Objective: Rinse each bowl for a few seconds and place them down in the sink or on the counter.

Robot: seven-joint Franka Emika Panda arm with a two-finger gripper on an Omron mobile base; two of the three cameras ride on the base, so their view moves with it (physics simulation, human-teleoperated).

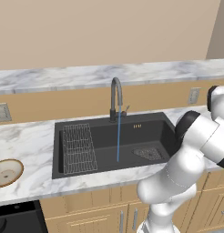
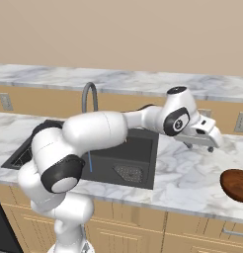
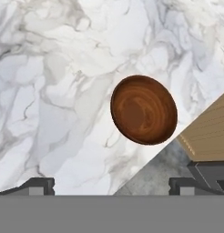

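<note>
Reddish-brown bowl [image 3: 143, 109] empty on counter [image 3: 50, 91]; tap water [image 1: 118, 136] entering sink [image 1: 109, 136].

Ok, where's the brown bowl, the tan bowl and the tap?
brown bowl [image 3: 143, 110], hand view, middle of its inside
tan bowl [image 1: 7, 171], left base view, speckled inside
tap [image 1: 115, 93], left base view, curved neck

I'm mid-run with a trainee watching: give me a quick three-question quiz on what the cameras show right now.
1. True or false: water is running from the tap into the sink.
2. Which bowl lies on the counter right of the sink: A) tan speckled bowl, B) reddish-brown bowl, C) neither?
3. Fill in: the gripper hangs over the counter with its jaws ____ and nothing between them.

Key: 1 true; 2 B; 3 open.
</note>
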